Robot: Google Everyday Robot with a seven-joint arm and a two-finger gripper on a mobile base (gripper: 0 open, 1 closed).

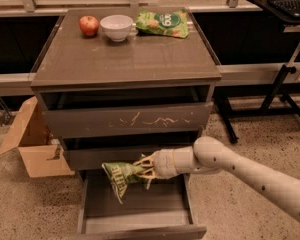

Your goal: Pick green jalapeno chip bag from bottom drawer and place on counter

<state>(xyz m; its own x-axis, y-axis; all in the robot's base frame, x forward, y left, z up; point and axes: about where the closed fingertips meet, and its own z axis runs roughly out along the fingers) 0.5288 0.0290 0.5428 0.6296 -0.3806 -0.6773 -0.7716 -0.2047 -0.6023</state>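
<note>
Box (36,145) on floor, far left. Counter (125,59) back edge: apple (89,25), bowl (116,26), bright-green bag (162,23). Chip bag (117,175) held above open bottom drawer (140,205), toward its back-left corner. Gripper (140,169) clenched on chip bag's right end; arm (240,169) extends right.

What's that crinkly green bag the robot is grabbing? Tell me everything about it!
The green jalapeno chip bag is small, dark green and crumpled, shiny like foil, with pale letters and yellowish patches. The gripper is shut on one end, so the bag sticks out toward the picture's left with one corner drooping down. It hangs over the open bottom drawer. Only the gripper seems to touch it.
</note>
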